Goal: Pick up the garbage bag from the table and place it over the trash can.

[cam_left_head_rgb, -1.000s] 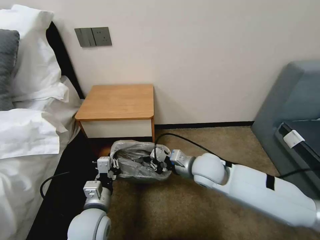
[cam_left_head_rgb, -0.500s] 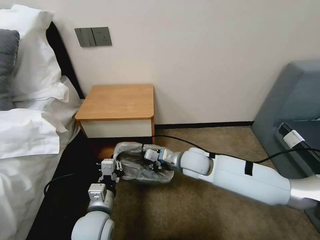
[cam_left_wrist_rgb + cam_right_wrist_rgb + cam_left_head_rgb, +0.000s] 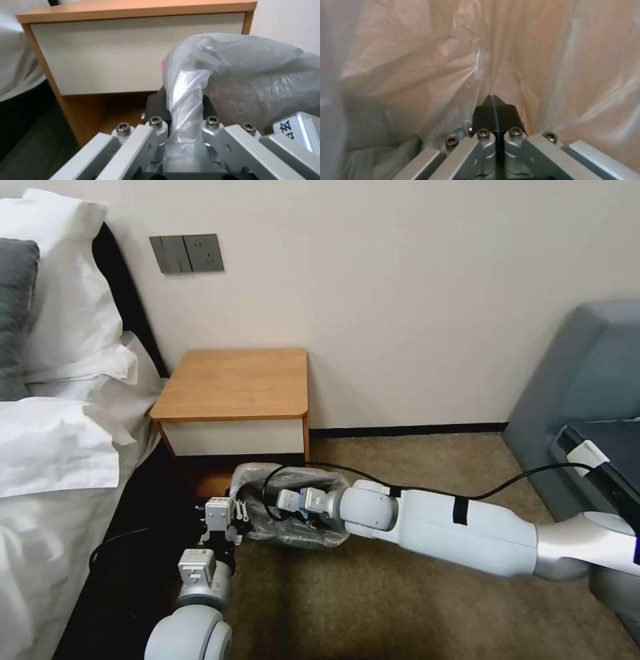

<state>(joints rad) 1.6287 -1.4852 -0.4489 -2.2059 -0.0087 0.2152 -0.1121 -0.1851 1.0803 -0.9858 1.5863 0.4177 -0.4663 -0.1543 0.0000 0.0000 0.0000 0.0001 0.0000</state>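
Observation:
The garbage bag [image 3: 267, 483] is draped over the trash can [image 3: 301, 538], which stands on the carpet in front of the table [image 3: 233, 380]. My left gripper [image 3: 225, 515] is at the bag's left edge, shut on a twisted strip of it [image 3: 185, 110]. My right gripper [image 3: 272, 507] reaches in from the right, down inside the bag's mouth. In the right wrist view its fingertips [image 3: 486, 110] are pressed together, with bag film [image 3: 420, 75] on every side. Most of the can is hidden by the bag.
The bed with white linen [image 3: 53, 447] lies to the left and a grey sofa [image 3: 587, 400] to the right. The wall is close behind. A black cable [image 3: 427, 490] loops over the right arm. Open carpet [image 3: 400, 607] stretches in front.
My right arm has pushed leftward, its gripper going from the bag's right rim deep into the mouth. The bag has sunk lower. The left gripper kept its hold and shifted slightly right.

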